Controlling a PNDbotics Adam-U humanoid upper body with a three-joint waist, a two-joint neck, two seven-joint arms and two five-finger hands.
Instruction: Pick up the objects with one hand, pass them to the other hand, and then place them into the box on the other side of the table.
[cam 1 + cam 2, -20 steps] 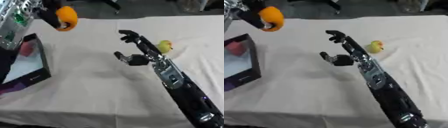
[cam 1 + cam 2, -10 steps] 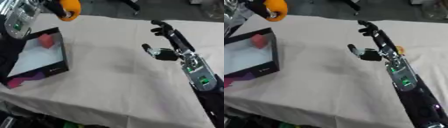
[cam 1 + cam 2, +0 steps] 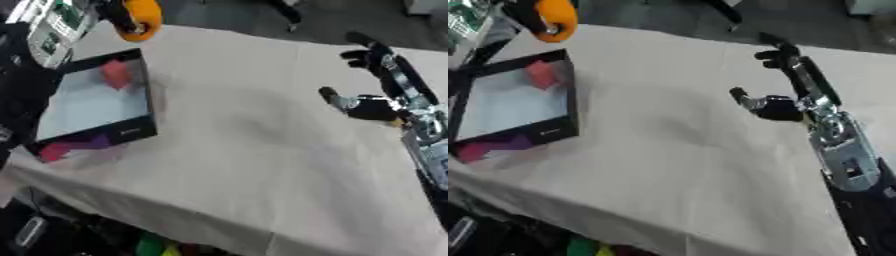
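My left hand (image 3: 525, 14) is shut on a round orange object (image 3: 140, 19) and holds it in the air above the far corner of the black box (image 3: 114, 134) at the table's left. The box has a pale floor, and a red object (image 3: 115, 74) lies in it near the far wall. At the right, my right hand (image 3: 378, 106) is open above the table with fingers bent and pointing left, holding nothing. A sliver of yellow (image 3: 398, 122) shows just behind its wrist.
The table (image 3: 245, 150) is covered with a beige cloth, and its near edge runs slantwise across the bottom. Something purple and pink (image 3: 72, 147) lies by the box's near left wall. Dark floor and clutter show below the table edge.
The whole picture has shifted right and tilted, so the camera moved. The box now shows more fully. The yellow fruit seen beside my right hand is now almost hidden behind it.
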